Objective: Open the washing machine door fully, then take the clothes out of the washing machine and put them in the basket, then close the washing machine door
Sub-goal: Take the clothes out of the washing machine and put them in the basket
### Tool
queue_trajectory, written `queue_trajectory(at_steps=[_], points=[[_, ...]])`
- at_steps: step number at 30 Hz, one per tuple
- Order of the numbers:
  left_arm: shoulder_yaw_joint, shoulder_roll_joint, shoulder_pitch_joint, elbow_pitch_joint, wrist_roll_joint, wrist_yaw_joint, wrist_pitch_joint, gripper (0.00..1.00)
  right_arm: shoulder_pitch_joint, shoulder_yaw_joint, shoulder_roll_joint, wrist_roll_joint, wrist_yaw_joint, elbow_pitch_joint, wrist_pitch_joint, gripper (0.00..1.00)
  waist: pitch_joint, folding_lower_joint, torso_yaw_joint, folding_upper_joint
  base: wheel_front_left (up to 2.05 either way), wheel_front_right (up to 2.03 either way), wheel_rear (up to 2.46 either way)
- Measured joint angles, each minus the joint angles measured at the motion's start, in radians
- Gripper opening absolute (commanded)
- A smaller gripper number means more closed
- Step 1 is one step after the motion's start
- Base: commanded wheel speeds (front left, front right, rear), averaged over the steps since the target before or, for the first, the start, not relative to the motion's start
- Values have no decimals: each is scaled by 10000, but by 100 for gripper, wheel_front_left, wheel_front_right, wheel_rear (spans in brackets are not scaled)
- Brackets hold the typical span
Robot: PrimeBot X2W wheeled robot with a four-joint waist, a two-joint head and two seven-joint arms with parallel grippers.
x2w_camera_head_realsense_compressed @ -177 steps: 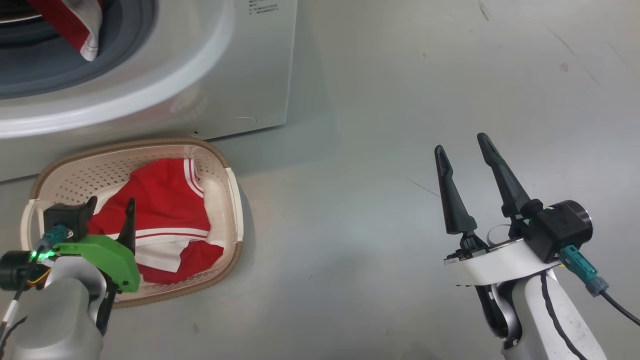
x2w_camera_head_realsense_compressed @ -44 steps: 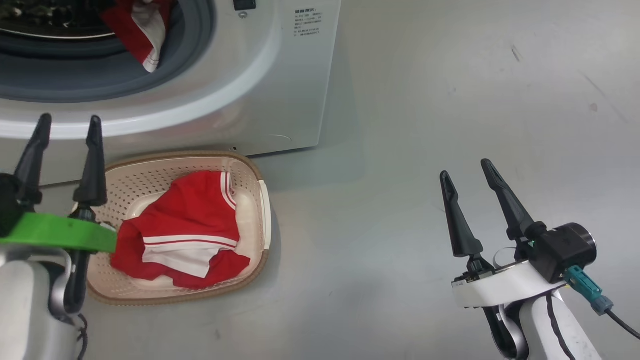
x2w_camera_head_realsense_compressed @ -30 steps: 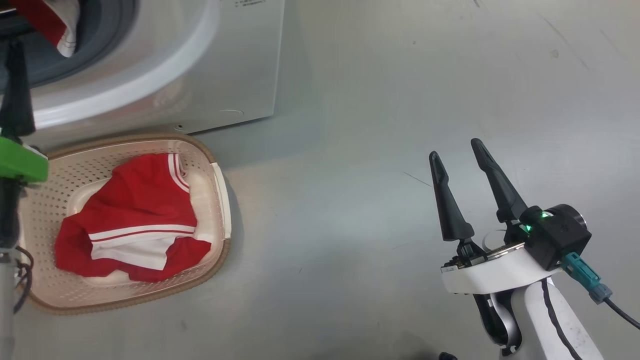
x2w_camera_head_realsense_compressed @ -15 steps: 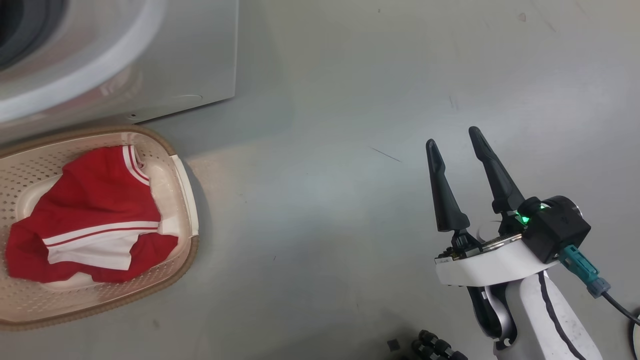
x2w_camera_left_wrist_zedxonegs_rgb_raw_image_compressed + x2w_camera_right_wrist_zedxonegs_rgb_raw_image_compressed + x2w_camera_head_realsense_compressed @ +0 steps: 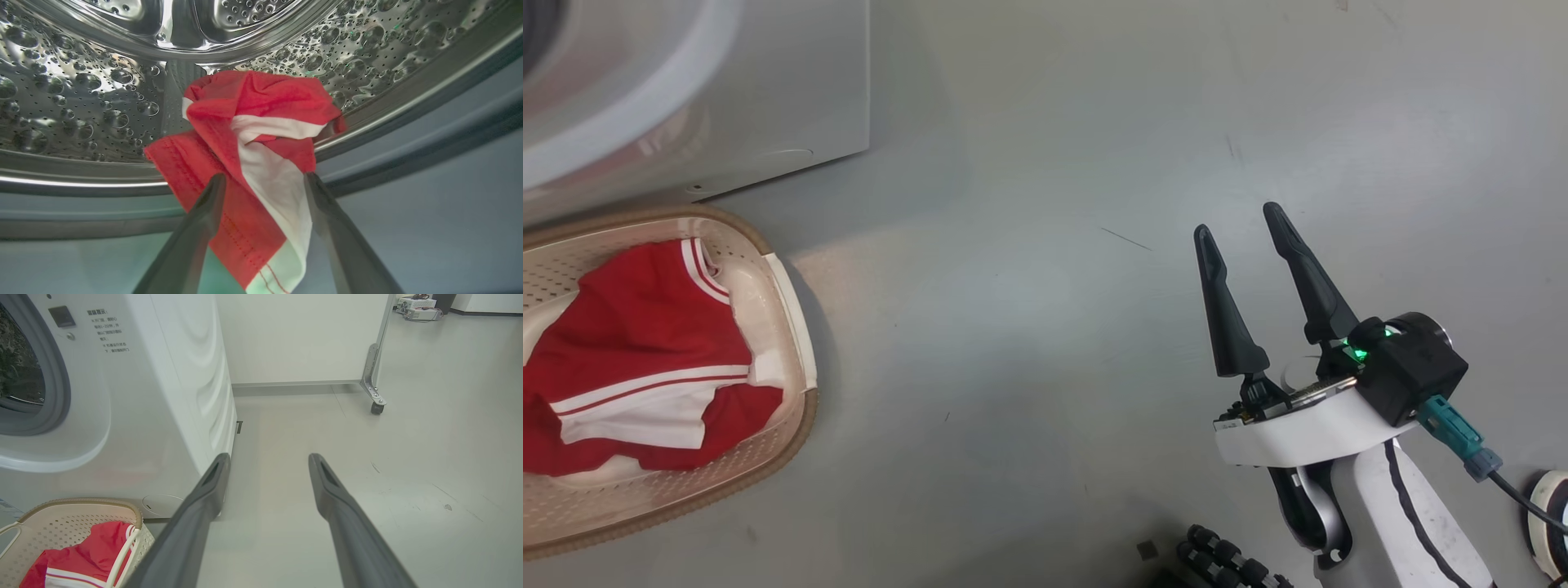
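Note:
In the left wrist view my left gripper (image 5: 264,179) is open at the mouth of the washing machine (image 5: 768,98). Its two fingers straddle a red and white garment (image 5: 253,134) of the clothes, which hangs from the steel drum (image 5: 73,102) over the grey seal (image 5: 429,163). Another red garment (image 5: 637,327) lies in the cream basket (image 5: 805,425) on the floor in front of the machine. My right gripper (image 5: 1237,222) hangs open and empty over bare floor, well to the right of the basket. The washing machine door is out of view.
In the right wrist view, the machine's side (image 5: 192,388) runs back to a white wall. A panel on a caster wheel (image 5: 375,408) stands behind on the right. A black ribbed part (image 5: 1225,563) lies by my right arm's base.
The head camera has swung right, so machine and basket slid left in the picture and the left gripper left it. The right gripper stays open in the same pose.

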Motion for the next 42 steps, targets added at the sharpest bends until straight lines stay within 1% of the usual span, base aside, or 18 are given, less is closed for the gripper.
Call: queue_trajectory(at_steps=[5, 9, 15, 16, 17, 18, 19, 27, 28, 31, 33, 42], points=[[-36, 163, -313, 476, 36, 0, 353, 100, -31, 107, 2, 4, -69, 2, 0, 100, 47, 0, -158, 0, 0, 0, 0], [-35, 151, -608, 826, 0, 0, 579, 100, -33, 88, 6, 4, -159, 2, 0, 100, 82, 0, -223, 0, 0, 0, 0], [-52, 159, -882, 1235, -29, 0, 840, 100, -44, 117, 6, 4, -178, 2, 0, 100, 123, 0, -274, 0, 0, 0, 0], [-59, 167, -949, 1289, -29, 0, 876, 100, -60, 127, 6, 4, -222, 2, 0, 100, 131, 0, -280, 0, 0, 0, 0], [-71, 169, -1004, 1335, -29, 0, 878, 55, -86, 132, 6, 4, -251, 0, 0, 100, 139, 0, -285, 0, 0, 0, 0], [-82, 171, -1050, 1381, -29, 0, 880, 24, -114, 138, 6, 4, -251, 0, 0, 100, 146, 0, -289, 0, 0, 0, 0], [-88, 171, -1084, 1423, -29, 0, 882, 0, -136, 142, 6, 4, -253, -4, 0, 100, 152, 0, -292, 0, 0, 0, 0], [-130, 167, -1285, 1726, -58, 0, 871, 0, -168, 142, 6, 4, -267, -6, 0, 100, 174, 0, -269, 0, 0, 0, 0], [-136, 167, -1314, 1751, -58, 0, 861, 0, -185, 144, 6, 4, -328, -8, 0, 100, 173, 0, -260, 0, 0, 0, 0], [-174, 167, -1389, 1837, -56, 0, 731, 0, -224, 134, 4, 4, -351, -8, 0, 100, 158, 0, -224, 0, 0, 0, 0], [-303, 142, -1409, 1848, -40, 0, 554, 0, -232, 79, 6, 4, -424, -6, 0, 100, 125, 0, -182, 0, 0, 0, 0], [-665, -265, -1400, 1716, -142, 0, -186, 0, -320, -128, 4, -35, -424, 46, 0, 100, -186, 0, 136, 0, 0, 0, 0]])
